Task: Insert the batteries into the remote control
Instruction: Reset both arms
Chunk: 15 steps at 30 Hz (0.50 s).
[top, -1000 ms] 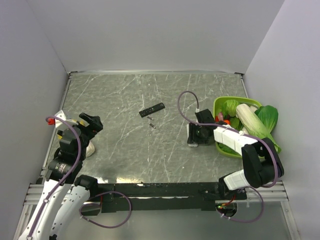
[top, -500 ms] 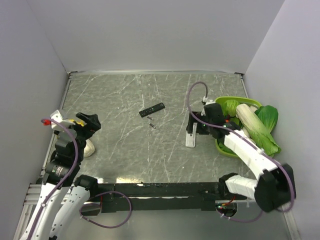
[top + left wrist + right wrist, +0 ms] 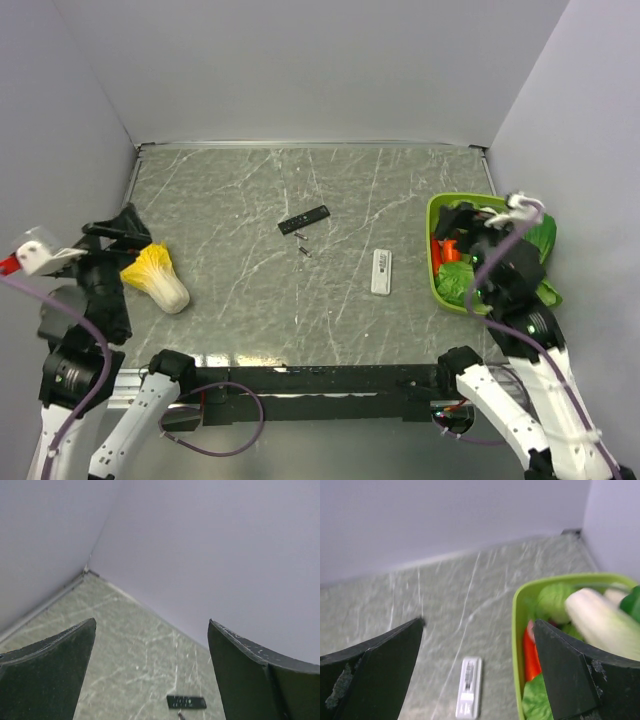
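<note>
The white remote control (image 3: 382,272) lies flat on the table right of centre, with nothing holding it. It also shows in the right wrist view (image 3: 469,687). Two tiny batteries (image 3: 303,243) lie loose just below the black remote (image 3: 303,219), too small to show detail. My left gripper (image 3: 112,228) is open and empty, raised at the far left. In its wrist view (image 3: 151,621) the black remote (image 3: 186,702) lies far ahead. My right gripper (image 3: 478,225) is open and empty, raised over the green basket, well right of the white remote. Its wrist view (image 3: 478,624) looks down on that remote.
A green basket (image 3: 436,272) of vegetables stands at the right edge, also in the right wrist view (image 3: 517,630). A yellow-white cabbage (image 3: 158,278) lies at the left beside my left arm. Grey walls enclose the table on three sides.
My right gripper has drawn back from the white remote to above the basket, leaving the remote on the table. My left arm has pulled back to the left and risen.
</note>
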Each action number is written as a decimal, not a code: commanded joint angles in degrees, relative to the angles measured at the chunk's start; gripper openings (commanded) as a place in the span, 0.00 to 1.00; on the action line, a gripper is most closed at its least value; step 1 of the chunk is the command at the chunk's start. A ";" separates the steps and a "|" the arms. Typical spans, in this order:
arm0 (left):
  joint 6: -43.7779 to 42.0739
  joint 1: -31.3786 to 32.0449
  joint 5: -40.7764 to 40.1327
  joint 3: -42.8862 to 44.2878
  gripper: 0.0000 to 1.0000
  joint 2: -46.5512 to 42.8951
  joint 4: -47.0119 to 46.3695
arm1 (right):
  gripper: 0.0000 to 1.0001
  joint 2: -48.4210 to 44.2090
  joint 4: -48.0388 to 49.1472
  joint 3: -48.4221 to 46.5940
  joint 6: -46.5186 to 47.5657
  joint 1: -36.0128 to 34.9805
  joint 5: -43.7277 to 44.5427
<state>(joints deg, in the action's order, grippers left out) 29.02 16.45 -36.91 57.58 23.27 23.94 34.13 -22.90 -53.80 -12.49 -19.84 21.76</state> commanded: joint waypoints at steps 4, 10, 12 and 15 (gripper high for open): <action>-10.20 0.16 -3.35 1.92 0.97 -5.33 -10.05 | 1.00 -9.77 7.42 1.95 4.76 0.32 8.21; -9.16 0.16 -2.83 1.48 0.97 -6.30 -10.85 | 1.00 -10.66 7.34 2.30 5.02 0.32 7.69; -8.54 0.16 -2.30 0.69 0.97 -6.57 -11.20 | 1.00 -10.49 6.73 2.30 4.67 0.32 7.42; -7.40 0.16 -1.42 -0.54 0.97 -6.66 -11.81 | 1.00 -10.66 6.02 2.38 4.41 0.32 6.98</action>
<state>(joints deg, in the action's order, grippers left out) 21.69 16.49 -39.27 57.98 16.99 14.37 23.11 -17.23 -51.68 -8.62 -19.84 28.47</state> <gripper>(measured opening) 0.969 0.994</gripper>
